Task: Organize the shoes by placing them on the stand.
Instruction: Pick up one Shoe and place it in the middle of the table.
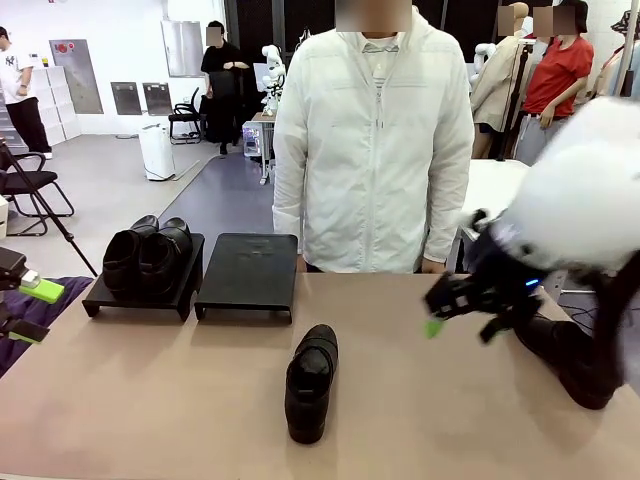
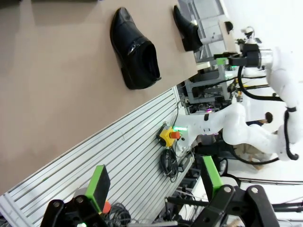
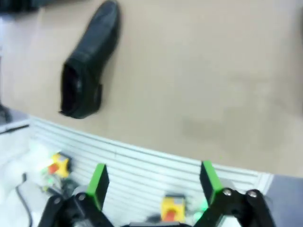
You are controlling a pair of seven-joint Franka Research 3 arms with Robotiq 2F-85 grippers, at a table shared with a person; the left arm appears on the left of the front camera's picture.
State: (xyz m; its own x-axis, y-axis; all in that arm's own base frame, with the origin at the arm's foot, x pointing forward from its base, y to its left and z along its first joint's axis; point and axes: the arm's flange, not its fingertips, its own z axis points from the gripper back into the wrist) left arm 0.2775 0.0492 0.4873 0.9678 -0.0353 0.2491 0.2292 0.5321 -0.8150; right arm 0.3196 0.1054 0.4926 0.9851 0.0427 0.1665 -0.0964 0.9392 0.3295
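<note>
Two shoes (image 1: 148,258) sit side by side on the left tray of the stand (image 1: 140,298), left of centre in the front view. The matching second tray (image 1: 247,270) stands just beside it. A third shoe (image 1: 310,382) lies on the table (image 1: 150,400) at lower centre. A fourth shoe (image 2: 187,29) lies near the table's edge, at the top of the left wrist view. The right gripper (image 1: 440,305), blurred, hangs over the table at the right, its jaws spread wide and gripping nothing. The left gripper (image 1: 30,310) sits at the far left edge, jaws likewise apart. A person (image 1: 375,150) in a white jacket stands behind the table.
</note>
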